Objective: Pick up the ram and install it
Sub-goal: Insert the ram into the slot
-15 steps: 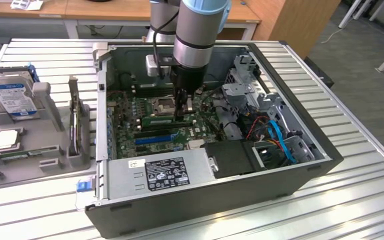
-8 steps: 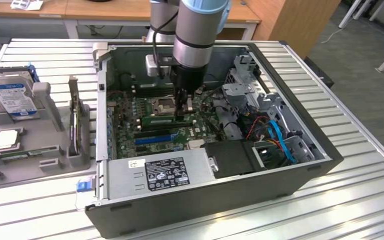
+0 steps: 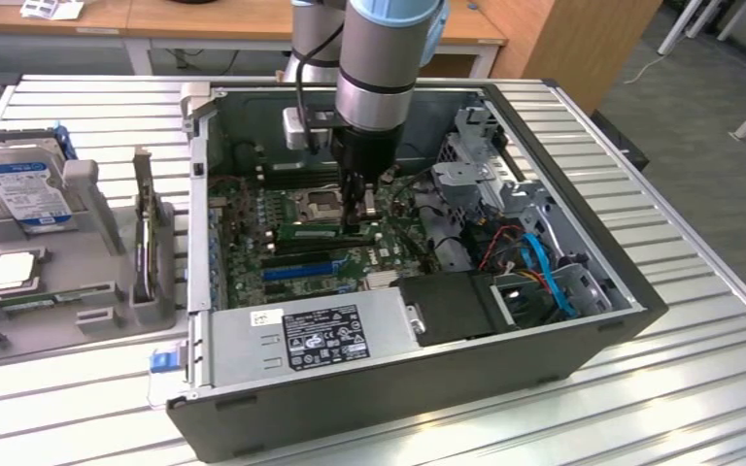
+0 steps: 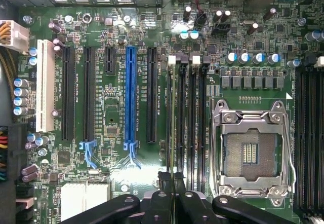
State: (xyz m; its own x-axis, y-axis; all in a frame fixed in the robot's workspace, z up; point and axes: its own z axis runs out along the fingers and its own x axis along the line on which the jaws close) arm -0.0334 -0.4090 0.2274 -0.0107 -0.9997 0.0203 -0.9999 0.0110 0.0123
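Arm (image 3: 380, 58): upper portion cut off by the exterior view's top edge. Jaws: in the exterior view the tips are lost among board parts inside the case (image 3: 477, 388); in the wrist view their base runs off the picture's edge. The ram (image 3: 311, 232): the end nearest the jaws is covered, and seating in a slot cannot be determined. Power supply label (image 3: 327, 340): print too small to read. Tray (image 3: 75, 262): cut off at the exterior view's left edge.

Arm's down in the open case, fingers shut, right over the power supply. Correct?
No, not the power supply. The exterior view shows the arm down in the open case, fingers shut, over the motherboard beside the processor socket.
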